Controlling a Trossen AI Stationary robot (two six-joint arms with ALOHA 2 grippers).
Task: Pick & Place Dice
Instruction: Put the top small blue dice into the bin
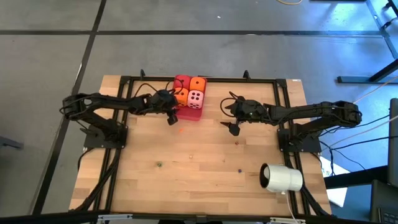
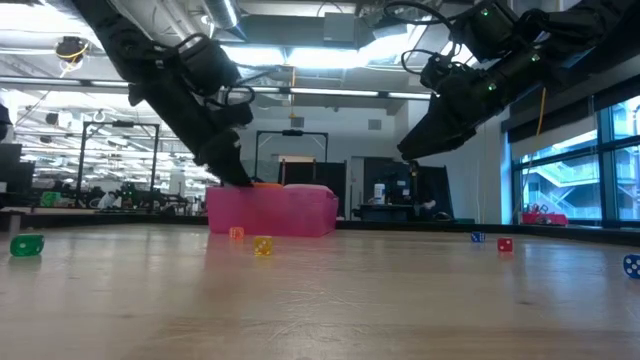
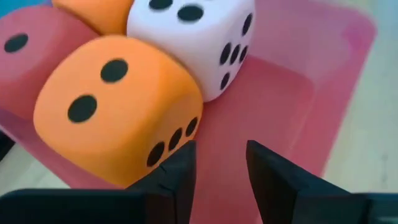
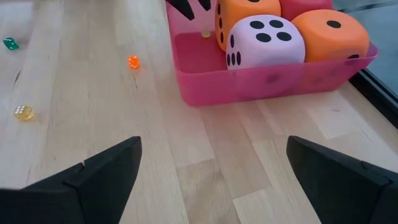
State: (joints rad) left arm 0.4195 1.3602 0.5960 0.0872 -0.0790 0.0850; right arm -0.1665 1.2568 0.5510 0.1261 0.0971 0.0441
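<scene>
Four soft dice sit packed two by two on the floor of a pink tray (image 1: pixel 189 115): a red die (image 1: pixel 182 81), an orange die (image 1: pixel 198 84), a second orange die (image 1: pixel 181 96) and a pale pink die (image 1: pixel 195 98). My left gripper (image 1: pixel 172 117) hangs over the tray's near left corner. In the left wrist view it (image 3: pixel 221 165) is open by a narrow gap above the tray floor (image 3: pixel 280 93), beside the nearer orange die (image 3: pixel 118 106). My right gripper (image 1: pixel 233 127) hovers wide open (image 4: pixel 211 168) over bare table to the tray's right. My left gripper has one finger (image 3: pixel 180 174) right beside the lower edge of the nearer orange die (image 3: pixel 168 146), coming from above and the tray's left side. I cannot tell whether it touches the die. Nothing lies between the fingers.
Tiny dice lie scattered on the wood: orange (image 4: pixel 133 61), yellow (image 4: pixel 23 112) and green (image 4: pixel 9 43) near the tray, red (image 2: pixel 505 244) and blue (image 2: pixel 478 237) farther right. A white cylinder (image 1: pixel 281 178) lies at the table's near right. A black frame rims the table.
</scene>
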